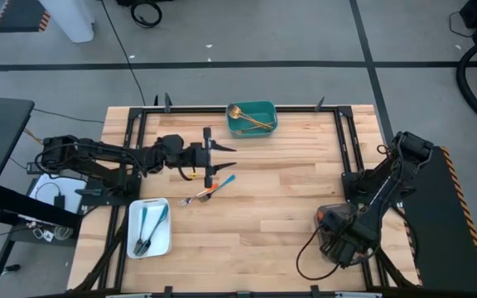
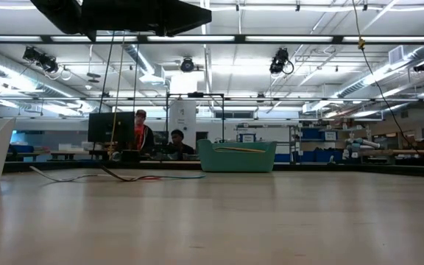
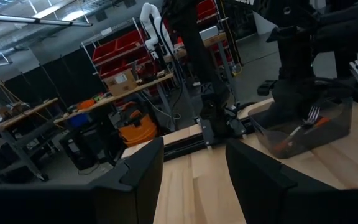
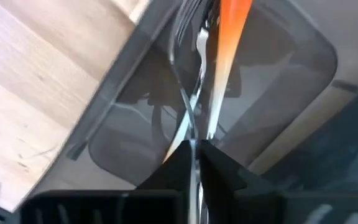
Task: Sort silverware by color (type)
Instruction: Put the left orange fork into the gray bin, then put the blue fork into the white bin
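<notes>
now right tool [image 4: 194, 155] points down into grey tray [image 4: 104, 134], pinching fork [image 4: 191, 118].

Spread left claw [image 3: 191, 180], grey tray [image 3: 303, 127], fork [image 3: 308, 118]

Three trays sit on the bench [image 1: 288, 207]: a teal one [image 1: 252, 118] with gold cutlery [image 1: 247, 120], too tangled to count, a white one [image 1: 149, 228] with two blue-handled pieces [image 1: 146, 228], and a grey one [image 1: 338, 236]. Two pieces lie loose just below the left arm's fingers [image 1: 208, 157]: one orange-handled fork [image 1: 197, 197], one blue-handled piece [image 1: 224, 181].
</notes>
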Robot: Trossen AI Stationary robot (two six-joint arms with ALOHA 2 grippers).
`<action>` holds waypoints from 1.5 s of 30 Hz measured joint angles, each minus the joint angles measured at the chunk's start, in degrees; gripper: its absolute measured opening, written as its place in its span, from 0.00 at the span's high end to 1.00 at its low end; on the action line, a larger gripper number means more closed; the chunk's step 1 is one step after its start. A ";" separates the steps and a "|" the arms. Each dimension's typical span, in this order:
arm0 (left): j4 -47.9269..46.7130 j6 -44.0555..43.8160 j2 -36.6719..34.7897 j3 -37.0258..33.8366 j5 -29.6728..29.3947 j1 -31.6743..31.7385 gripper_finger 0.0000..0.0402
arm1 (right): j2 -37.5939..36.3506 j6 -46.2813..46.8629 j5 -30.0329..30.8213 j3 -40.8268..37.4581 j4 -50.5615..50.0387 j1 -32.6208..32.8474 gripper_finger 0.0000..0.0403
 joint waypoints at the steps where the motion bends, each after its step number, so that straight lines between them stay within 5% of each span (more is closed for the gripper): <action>1: -0.25 -0.04 0.00 0.00 0.10 0.00 0.55 | 0.00 0.22 -0.51 0.00 0.09 0.01 0.89; 10: -1.02 0.51 0.00 0.00 0.26 0.02 0.55 | 0.00 1.31 -2.70 0.07 0.31 -0.14 0.73; 32: -7.31 -3.53 -0.02 0.00 3.74 -0.08 0.55 | 0.00 -0.96 -0.86 12.86 -12.54 -1.87 0.73; 45: -23.30 -13.29 -0.02 0.02 3.69 -0.57 0.55 | 0.00 -22.46 8.46 15.63 -11.52 -12.75 0.73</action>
